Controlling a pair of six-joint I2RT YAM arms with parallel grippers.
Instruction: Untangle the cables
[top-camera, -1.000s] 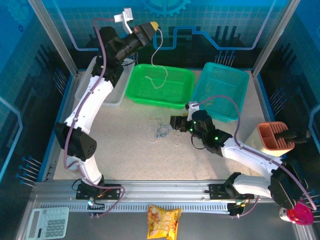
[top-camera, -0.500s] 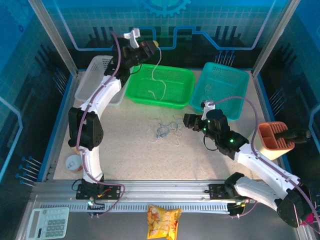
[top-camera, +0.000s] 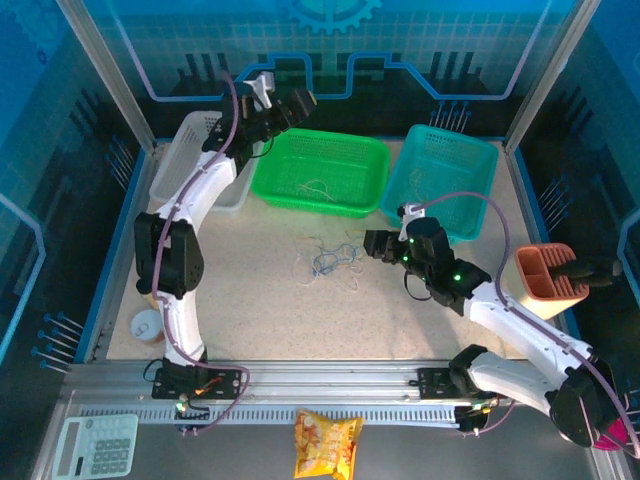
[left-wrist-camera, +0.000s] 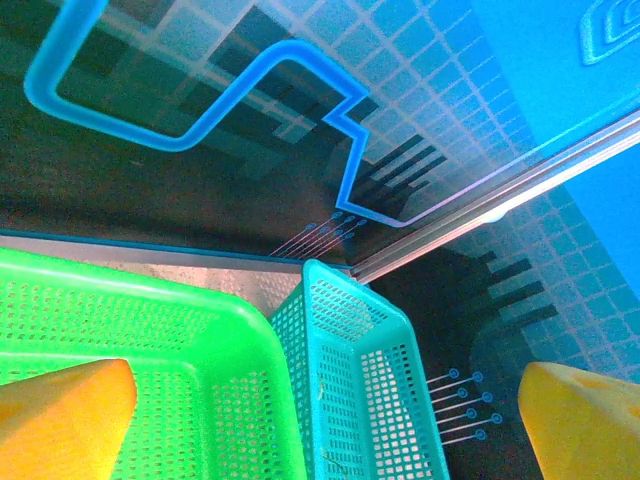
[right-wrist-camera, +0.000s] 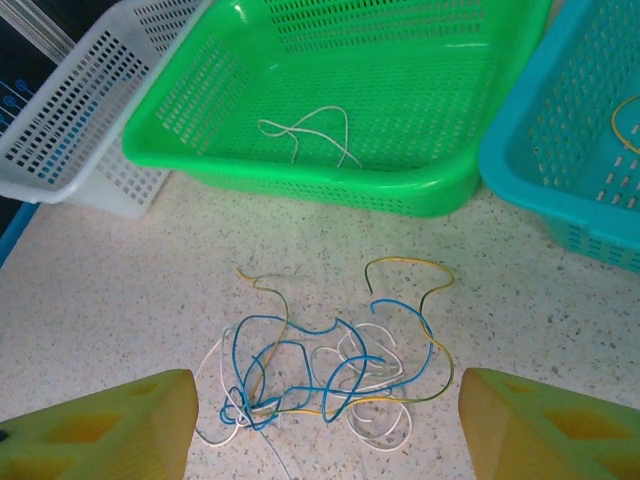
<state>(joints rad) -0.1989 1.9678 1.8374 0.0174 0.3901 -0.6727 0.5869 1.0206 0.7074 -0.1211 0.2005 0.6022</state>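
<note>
A tangle of blue, white and yellow cables (top-camera: 330, 258) lies on the table in front of the green basket (top-camera: 265, 175). My right gripper (top-camera: 372, 245) hovers open just right of it; in the right wrist view the tangle (right-wrist-camera: 330, 350) sits between and ahead of the yellow fingers (right-wrist-camera: 120, 425), untouched. One white cable (top-camera: 315, 187) lies loose inside the green basket (right-wrist-camera: 300, 170). A yellow cable (right-wrist-camera: 625, 125) rests in the teal basket (top-camera: 455, 135). My left gripper (top-camera: 300, 100) is open and empty, raised over the green basket's back left corner.
A white basket (top-camera: 190, 150) stands left of the green one. An orange holder (top-camera: 548, 272) sits at the table's right edge, a small cup (top-camera: 148, 325) at the left. The left wrist view looks over the green (left-wrist-camera: 150, 290) and teal (left-wrist-camera: 340, 290) baskets toward the back wall.
My left gripper has opened and let go of the white cable, which dropped into the green basket. The right gripper drew slightly back from the tangle.
</note>
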